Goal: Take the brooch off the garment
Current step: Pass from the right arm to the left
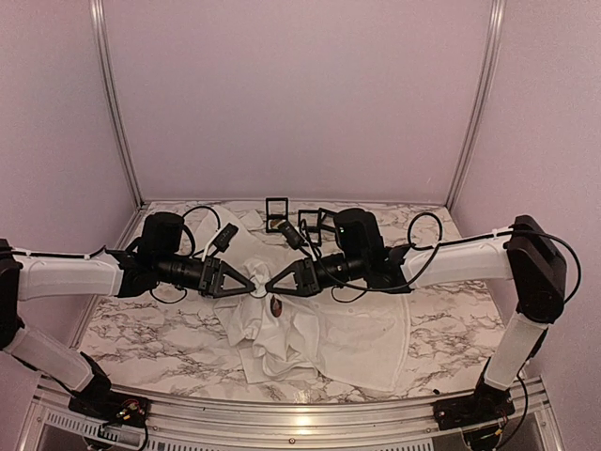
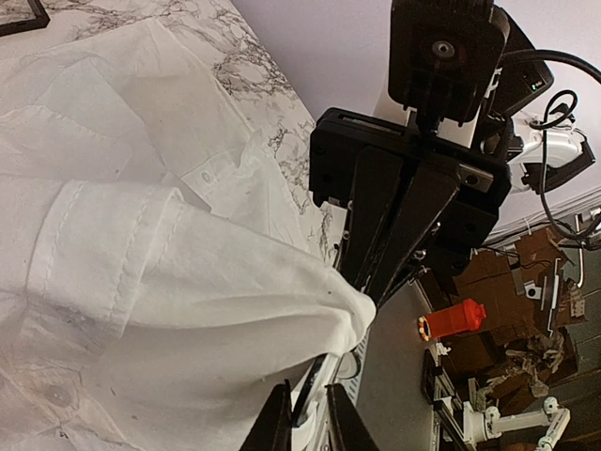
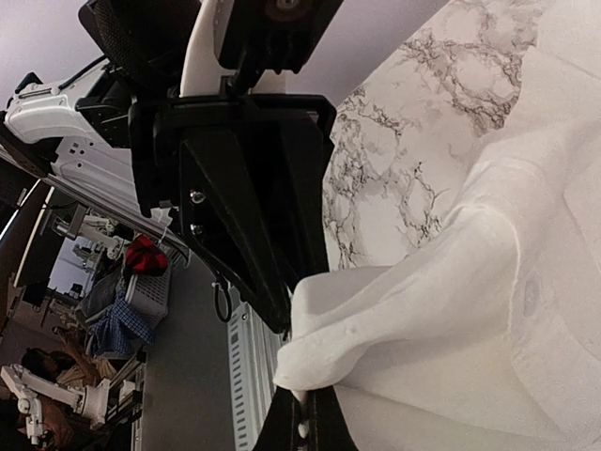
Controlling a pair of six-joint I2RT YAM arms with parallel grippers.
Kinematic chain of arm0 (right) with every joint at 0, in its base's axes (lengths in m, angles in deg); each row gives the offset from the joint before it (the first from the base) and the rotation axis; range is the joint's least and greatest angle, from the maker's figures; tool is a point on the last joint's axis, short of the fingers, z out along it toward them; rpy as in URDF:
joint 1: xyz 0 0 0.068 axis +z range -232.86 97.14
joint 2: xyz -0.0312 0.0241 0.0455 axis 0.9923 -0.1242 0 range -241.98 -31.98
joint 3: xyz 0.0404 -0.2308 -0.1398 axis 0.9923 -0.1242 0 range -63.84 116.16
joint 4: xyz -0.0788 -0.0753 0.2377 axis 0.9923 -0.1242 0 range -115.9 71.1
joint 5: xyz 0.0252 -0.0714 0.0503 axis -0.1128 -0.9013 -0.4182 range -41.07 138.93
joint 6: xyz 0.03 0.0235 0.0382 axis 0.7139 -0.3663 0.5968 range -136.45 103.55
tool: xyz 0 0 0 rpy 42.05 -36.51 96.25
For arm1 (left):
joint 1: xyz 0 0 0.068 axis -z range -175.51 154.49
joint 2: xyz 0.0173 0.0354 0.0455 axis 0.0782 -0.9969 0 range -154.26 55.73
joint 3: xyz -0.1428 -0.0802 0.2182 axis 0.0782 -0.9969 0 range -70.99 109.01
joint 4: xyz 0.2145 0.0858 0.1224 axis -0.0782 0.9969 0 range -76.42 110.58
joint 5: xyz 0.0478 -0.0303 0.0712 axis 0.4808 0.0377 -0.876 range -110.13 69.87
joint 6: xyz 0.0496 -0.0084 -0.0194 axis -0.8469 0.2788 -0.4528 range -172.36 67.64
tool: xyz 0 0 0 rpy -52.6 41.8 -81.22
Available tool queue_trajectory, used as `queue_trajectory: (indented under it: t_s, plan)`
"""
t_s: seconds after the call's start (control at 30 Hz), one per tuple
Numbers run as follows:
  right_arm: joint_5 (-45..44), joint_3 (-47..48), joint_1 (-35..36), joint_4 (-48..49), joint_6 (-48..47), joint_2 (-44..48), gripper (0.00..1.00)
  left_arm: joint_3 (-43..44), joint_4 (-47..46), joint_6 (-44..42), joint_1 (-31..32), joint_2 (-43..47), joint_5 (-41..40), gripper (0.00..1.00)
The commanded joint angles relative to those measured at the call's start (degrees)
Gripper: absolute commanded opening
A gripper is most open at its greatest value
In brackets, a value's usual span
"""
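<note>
Left hand and right hand meet tip to tip over the desk, each clenched on one raised bunch of shirt. Dark brooch on shirt just below them.

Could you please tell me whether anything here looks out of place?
The shirt lies crumpled, not flat, with one fold pinched up between the left gripper and right gripper; the brooch sits just below.

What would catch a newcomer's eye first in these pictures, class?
The black left end effector and right end effector face each other mid-table, both pinching a raised peak of the white thin-cloth button-up shirt. On the cloth just nearside of that peak sits a small dark oval brooch.
</note>
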Motion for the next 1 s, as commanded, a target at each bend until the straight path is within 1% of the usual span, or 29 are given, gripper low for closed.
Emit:
queue_trajectory:
  t_s: [0.0, 0.43, 0.7, 0.8, 0.9, 0.93, 0.97]
  plan:
    - [0.1, 2.2, -0.1, -2.0, -1.8, -0.7, 0.0, 1.9, -1.9, 0.6, -0.1, -0.5, 1.0, 0.17]
    - [0.2, 2.7, -0.1, -3.2, -2.7, -1.1, 0.0, 2.7, -2.0, 0.8, -0.4, -0.5, 2.0, 0.17]
    - [0.9, 2.8, 0.0, -3.7, -3.2, -1.8, 0.0, 2.7, -2.6, 1.2, -0.6, -0.7, 2.7, 0.1]
    - [1.2, 3.2, 0.0, -4.1, -3.7, -2.1, 0.0, 2.6, -3.1, 1.4, -0.7, -0.7, 3.2, 0.1]
    - [1.6, 3.6, 0.0, -4.6, -4.1, -2.5, 0.0, 2.5, -4.0, 2.0, -0.7, -0.7, 3.5, 0.14]
    - [1.6, 3.7, 0.0, -4.7, -4.2, -2.6, 0.0, 2.5, -4.4, 2.2, -0.7, -0.8, 3.6, 0.13]
    - [1.5, 3.7, 0.0, -4.9, -4.2, -2.7, 0.0, 2.5, -4.7, 2.3, -0.7, -0.9, 3.8, 0.07]
